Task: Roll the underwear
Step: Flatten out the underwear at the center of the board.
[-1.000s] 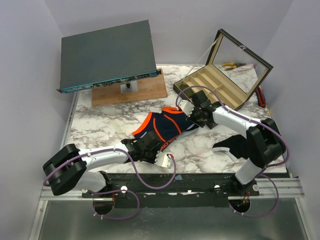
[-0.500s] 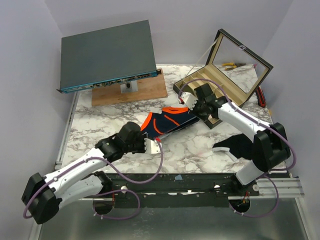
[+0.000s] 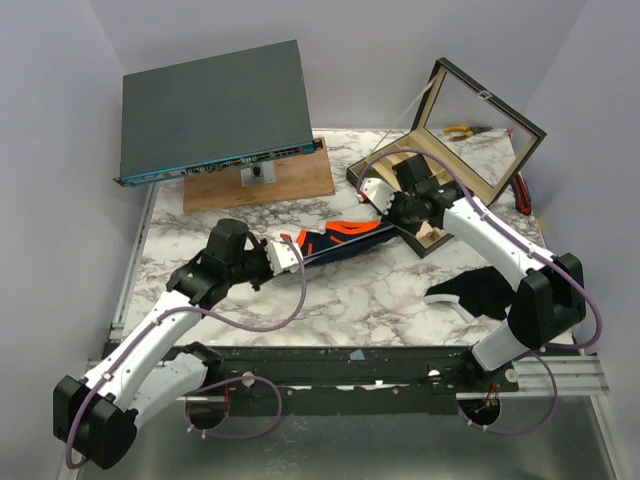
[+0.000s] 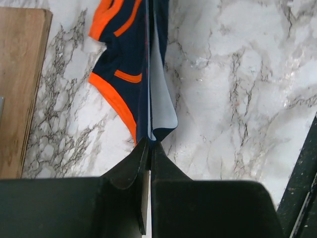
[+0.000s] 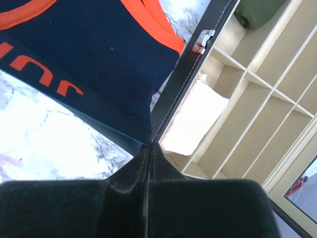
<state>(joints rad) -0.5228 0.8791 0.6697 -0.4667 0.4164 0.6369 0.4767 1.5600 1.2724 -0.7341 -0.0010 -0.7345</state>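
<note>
The underwear (image 3: 340, 241), navy blue with orange trim, hangs stretched in a band above the marble table (image 3: 390, 290) between both grippers. My left gripper (image 3: 298, 249) is shut on its left end. In the left wrist view the fabric (image 4: 133, 64) runs away from the shut fingertips (image 4: 150, 144). My right gripper (image 3: 385, 222) is shut on the right end, close to the box's near wall. The right wrist view shows the waistband with orange lettering (image 5: 74, 74) leading into the shut jaws of that gripper (image 5: 150, 145).
An open black box (image 3: 440, 170) with beige compartments and a raised clear glass lid stands at the back right, a green roll (image 5: 257, 12) in one compartment. A grey flat device (image 3: 215, 110) rests on a wooden board (image 3: 265, 185) at the back left. A black cloth (image 3: 480, 295) lies at the front right.
Both grippers have lifted the underwear off the table and pulled it taut. The left gripper has swung from the front middle to the left and farther back; the right gripper has moved slightly back.
</note>
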